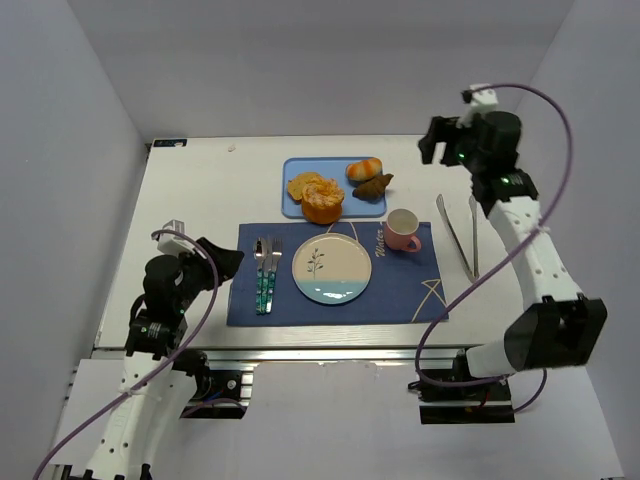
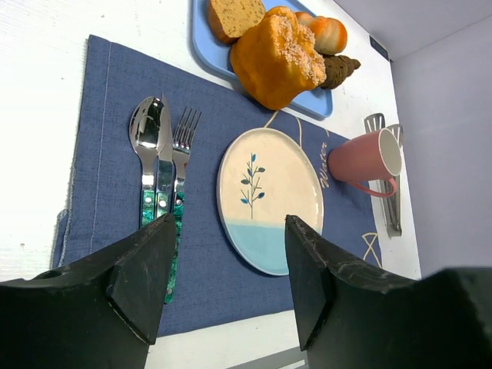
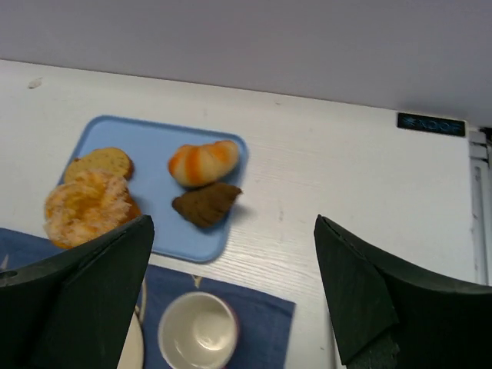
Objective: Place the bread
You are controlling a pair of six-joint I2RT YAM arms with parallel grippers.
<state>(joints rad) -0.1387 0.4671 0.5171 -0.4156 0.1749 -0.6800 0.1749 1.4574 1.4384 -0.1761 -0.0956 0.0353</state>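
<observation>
Both my left gripper (image 2: 231,224) and right gripper (image 3: 232,223) gape wide, empty. The bread (image 3: 98,163) lies on the blue tray (image 3: 151,150) near the far edge of the white tabletop (image 1: 190,200), between pale grey walls (image 1: 300,60).

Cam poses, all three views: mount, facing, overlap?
Top external: above, behind the bases, looking down on the white table; both arms show.
Left wrist: low, near left, facing the round cream plate; left gripper shows.
Right wrist: high, far right, aimed at the blue rectangular tray; right gripper shows.
Shared: both wrists see the pink mug.
</observation>
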